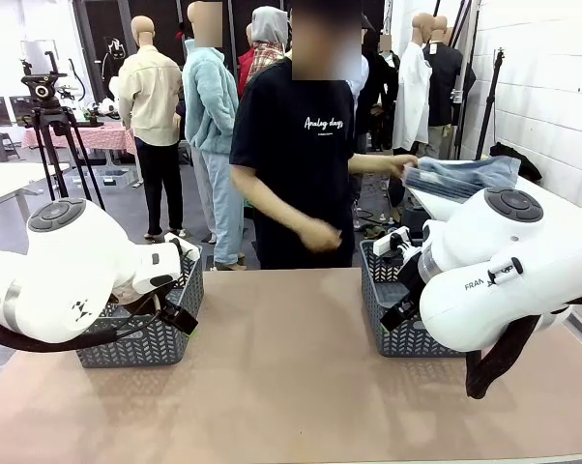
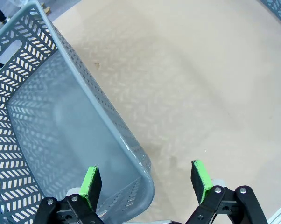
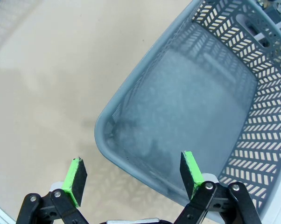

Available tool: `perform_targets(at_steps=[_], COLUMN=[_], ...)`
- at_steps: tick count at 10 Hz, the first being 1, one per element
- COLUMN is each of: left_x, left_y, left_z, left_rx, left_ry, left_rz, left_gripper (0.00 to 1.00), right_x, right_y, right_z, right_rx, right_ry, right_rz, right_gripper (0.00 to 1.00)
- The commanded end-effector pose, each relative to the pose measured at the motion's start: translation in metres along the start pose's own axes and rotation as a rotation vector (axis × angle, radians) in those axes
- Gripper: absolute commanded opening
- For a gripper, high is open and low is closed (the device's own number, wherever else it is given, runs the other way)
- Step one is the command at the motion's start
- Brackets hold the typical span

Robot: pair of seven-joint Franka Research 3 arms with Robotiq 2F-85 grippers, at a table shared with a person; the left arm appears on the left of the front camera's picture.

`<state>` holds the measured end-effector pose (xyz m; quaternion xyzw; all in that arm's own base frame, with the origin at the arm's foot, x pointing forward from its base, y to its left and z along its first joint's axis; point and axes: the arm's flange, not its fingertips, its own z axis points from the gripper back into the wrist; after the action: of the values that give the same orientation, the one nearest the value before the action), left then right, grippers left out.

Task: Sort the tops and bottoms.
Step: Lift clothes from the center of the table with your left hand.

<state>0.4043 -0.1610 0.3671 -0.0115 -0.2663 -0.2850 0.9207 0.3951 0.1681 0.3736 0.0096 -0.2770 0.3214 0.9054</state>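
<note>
The left basket and right basket sit apart on the table; the person stands behind, between them; a denim garment is held up behind the right basket.

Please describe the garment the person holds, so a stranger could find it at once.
Find the person in the black T-shirt beyond the table. Their outstretched hand, toward the white wall, holds a folded denim garment. Its blue stands out just above the white right arm.

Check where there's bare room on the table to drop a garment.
Bare tabletop runs between the left basket and right basket, down to the near edge. Both basket floors are bare too. Crowded: each arm hangs over its basket's near side, left gripper and right gripper open above the basket corners.
</note>
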Motion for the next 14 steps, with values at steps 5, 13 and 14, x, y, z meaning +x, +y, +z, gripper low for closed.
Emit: perform_targets(at_steps=[5, 13, 14], left_x=[-0.001, 0.009, 0.009], left_y=[0.003, 0.009, 0.015], left_z=[0.0, 0.037, 0.049], left_rx=[0.0, 0.137, 0.136], left_ry=[0.0, -0.02, -0.04], left_rz=[0.005, 0.001, 0.014], left_gripper=[1.0, 1.0, 1.0], right_x=[0.0, 0.009, 0.007], right_y=[0.0, 0.012, 0.011], right_z=[0.0, 0.034, 0.051], right_rx=[0.0, -0.053, -0.049], right_ry=[0.0, -0.061, -0.089], right_rz=[-0.001, 0.044, 0.045], right_gripper=[1.0, 1.0, 1.0])
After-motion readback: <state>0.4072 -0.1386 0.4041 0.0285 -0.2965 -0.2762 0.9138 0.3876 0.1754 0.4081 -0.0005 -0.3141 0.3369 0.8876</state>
